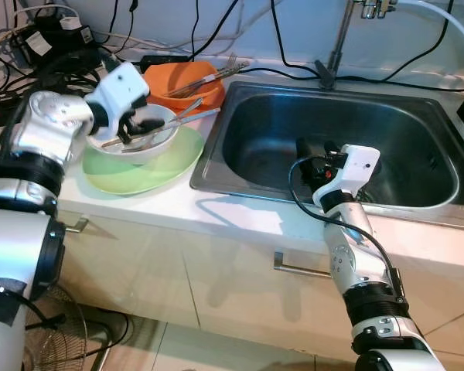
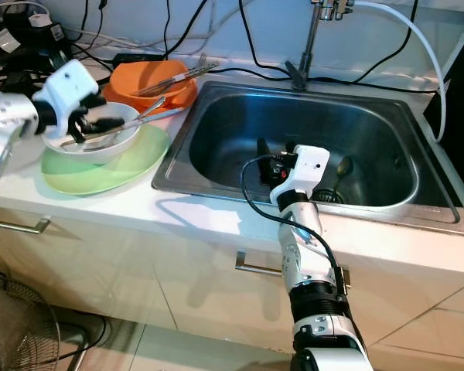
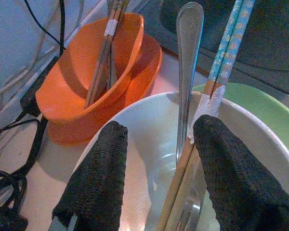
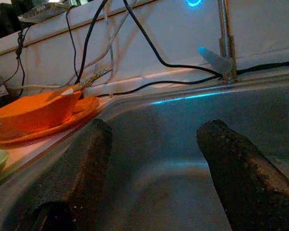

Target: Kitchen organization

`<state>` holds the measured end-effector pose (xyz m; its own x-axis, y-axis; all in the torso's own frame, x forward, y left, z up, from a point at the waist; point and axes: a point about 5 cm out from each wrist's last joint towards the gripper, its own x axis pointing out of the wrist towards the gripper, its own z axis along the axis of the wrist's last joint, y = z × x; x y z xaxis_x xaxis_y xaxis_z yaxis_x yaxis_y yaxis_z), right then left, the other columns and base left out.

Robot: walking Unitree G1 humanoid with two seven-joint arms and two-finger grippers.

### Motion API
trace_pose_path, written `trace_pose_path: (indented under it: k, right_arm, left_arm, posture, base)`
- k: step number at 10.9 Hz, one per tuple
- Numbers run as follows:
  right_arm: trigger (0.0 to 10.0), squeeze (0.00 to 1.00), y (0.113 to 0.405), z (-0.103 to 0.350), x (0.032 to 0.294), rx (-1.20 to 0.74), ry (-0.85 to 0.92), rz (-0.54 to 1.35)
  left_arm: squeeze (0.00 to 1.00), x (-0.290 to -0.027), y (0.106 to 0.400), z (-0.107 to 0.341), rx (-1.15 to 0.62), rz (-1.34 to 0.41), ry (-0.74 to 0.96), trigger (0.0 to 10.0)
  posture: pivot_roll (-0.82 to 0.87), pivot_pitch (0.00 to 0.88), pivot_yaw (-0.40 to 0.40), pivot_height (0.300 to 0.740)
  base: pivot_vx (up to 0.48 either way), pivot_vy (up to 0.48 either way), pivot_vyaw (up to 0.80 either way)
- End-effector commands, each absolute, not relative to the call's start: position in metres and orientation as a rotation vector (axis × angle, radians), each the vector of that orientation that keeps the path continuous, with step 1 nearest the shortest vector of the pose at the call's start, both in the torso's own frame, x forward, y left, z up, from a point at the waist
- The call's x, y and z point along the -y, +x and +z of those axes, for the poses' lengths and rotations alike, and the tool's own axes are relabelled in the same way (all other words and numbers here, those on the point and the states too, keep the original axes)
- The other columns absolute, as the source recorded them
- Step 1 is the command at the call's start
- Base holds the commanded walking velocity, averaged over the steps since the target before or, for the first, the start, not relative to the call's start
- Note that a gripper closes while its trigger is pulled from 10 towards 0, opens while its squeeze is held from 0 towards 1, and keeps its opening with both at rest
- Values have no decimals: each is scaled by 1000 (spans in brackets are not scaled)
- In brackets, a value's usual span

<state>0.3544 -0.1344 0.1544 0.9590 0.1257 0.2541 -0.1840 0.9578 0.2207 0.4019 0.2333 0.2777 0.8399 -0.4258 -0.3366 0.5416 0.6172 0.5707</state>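
on the counter, the left gripper straddles chopsticks in the white bowl, fingers apart.

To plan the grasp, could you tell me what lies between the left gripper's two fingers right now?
In the left wrist view, the left gripper is open inside the white bowl; between its fingers lie a metal spoon and chopsticks.

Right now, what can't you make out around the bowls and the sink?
- White bowl: its inside is partly hidden in the left eye view by the left gripper.
- Sink floor: partly hidden in the eye views by the right gripper.
- Tap: its top is cut off by the upper edge.
- Orange bowl: the chopsticks' tips are cut off in the left wrist view.
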Motion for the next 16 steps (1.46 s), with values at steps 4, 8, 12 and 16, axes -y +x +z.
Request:
trace_pose_path:
  k: [4, 8, 12, 16]
  right_arm:
    - [10000, 0, 344, 133, 136, 154, 240, 144]
    - [10000, 0, 334, 125, 132, 125, 245, 151]
    - [10000, 0, 324, 121, 130, 98, 248, 158]
    - [10000, 0, 321, 122, 134, 90, 242, 147]
  left_arm:
    - [0, -241, 398, 262, -297, -597, 754, 10000]
    - [0, -249, 395, 252, -350, -584, 770, 10000]
    - [0, -243, 401, 247, -316, -485, 791, 10000]
    - [0, -229, 404, 238, -317, -520, 661, 10000]
  posture:
    - [184, 99, 73, 740]
    - [176, 140, 71, 740]
    - [164, 163, 66, 740]
    - [143, 157, 68, 740]
  base:
    - [0, 0, 0]
    - [0, 0, 0]
    - [0, 0, 0]
    - [0, 0, 0]
